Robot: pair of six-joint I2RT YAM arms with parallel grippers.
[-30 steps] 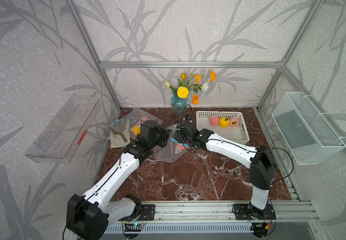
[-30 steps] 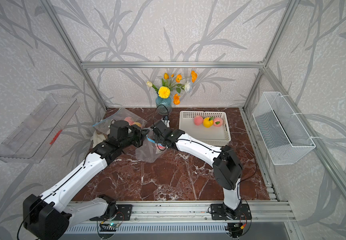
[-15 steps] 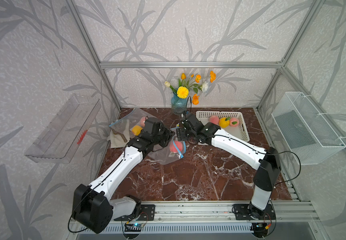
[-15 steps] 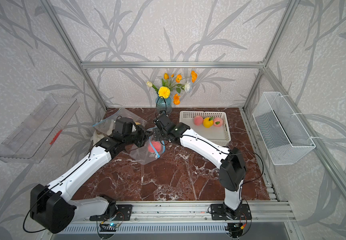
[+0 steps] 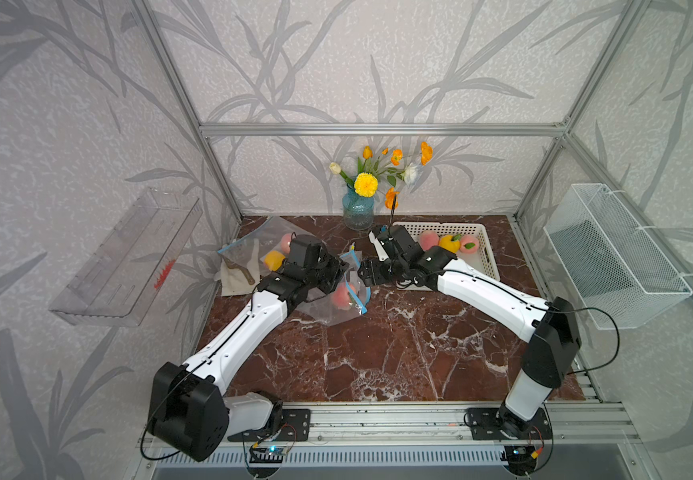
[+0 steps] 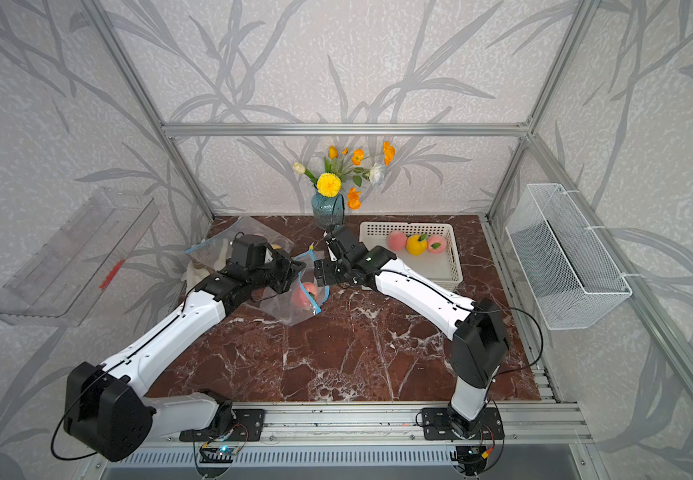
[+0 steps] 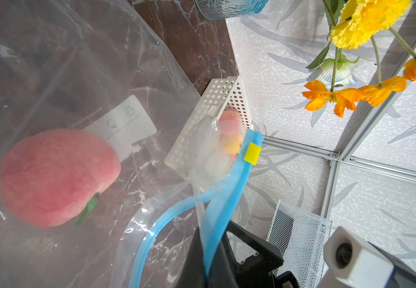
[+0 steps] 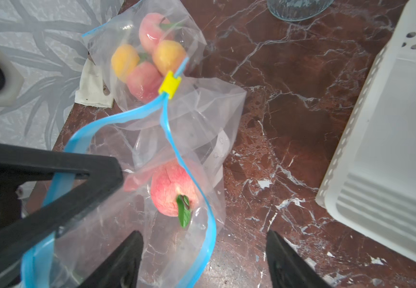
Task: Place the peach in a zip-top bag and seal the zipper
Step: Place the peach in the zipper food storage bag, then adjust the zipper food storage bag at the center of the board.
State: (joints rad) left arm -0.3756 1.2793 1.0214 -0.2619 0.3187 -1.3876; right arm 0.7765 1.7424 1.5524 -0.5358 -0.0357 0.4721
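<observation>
— What is changed since a second ago?

— The right pincer (image 8: 203, 234) is no longer sunk in the mouth of the bag (image 5: 328, 316); it is drawn back toward the basket (image 5: 481, 266), spread and empty. The peach (image 8: 173, 187) is left lying inside the bag, on the desk (image 5: 378, 353).

— And how are the arms posed?

— Both are stretched low toward the desk's middle, wrists facing. The blue zipper edge (image 7: 226, 194) is kept pinched by the left pincer (image 7: 210, 239), pressed together. The mouth is seen gaping, with the yellow slider (image 8: 170, 84) at one end.
</observation>
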